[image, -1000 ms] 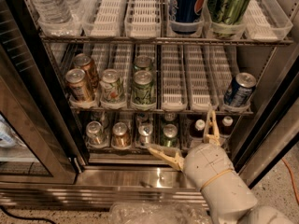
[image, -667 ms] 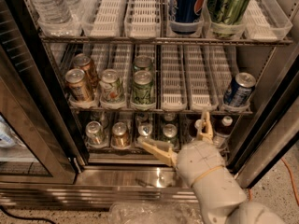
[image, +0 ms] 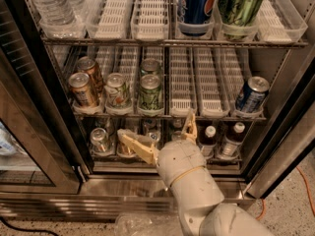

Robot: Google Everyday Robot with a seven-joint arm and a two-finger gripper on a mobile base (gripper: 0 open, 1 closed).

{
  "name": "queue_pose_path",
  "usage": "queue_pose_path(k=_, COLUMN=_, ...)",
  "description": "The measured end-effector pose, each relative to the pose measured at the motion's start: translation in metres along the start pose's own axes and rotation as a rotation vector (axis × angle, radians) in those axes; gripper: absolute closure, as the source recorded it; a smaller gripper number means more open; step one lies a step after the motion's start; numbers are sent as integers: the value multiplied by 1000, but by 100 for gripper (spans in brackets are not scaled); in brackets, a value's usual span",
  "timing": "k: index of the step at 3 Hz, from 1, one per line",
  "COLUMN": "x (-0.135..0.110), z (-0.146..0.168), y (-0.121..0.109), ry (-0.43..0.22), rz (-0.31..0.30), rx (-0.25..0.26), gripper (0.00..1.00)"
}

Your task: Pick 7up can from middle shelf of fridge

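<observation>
The 7up can [image: 117, 90], whitish-silver with green and reddish marks, stands at the front of the middle shelf [image: 180, 85], left of centre. It is between a copper-orange can [image: 82, 89] and a dark green can [image: 150, 91]. My gripper [image: 163, 135] is open and empty, its tan fingers [image: 137, 146] spread wide. It is below the middle shelf's front edge, in front of the bottom shelf, lower and to the right of the 7up can. The fridge [image: 123, 187] stands open before me.
A blue can [image: 252, 94] stands at the middle shelf's right end. The top shelf holds water bottles [image: 49, 4], a Pepsi can [image: 197, 1] and a large green can [image: 238, 1]. The bottom shelf holds cans [image: 100, 139] and small bottles [image: 231, 140]. The glass door [image: 24, 132] is at the left.
My gripper and arm have moved left and slightly up, closer to the shelves. The cans have not moved.
</observation>
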State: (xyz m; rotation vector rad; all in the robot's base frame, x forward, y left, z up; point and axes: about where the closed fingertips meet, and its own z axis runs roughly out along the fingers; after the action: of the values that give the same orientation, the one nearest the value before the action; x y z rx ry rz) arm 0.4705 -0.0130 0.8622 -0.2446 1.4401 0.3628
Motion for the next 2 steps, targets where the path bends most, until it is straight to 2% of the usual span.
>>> queue_pose_path(k=1, x=0, z=0, y=0, ry=0, rz=0, rx=-1, gripper=0)
queue_pose_path(k=2, x=1, z=2, y=11, ry=-10, rz=-1, rx=-44, gripper=0)
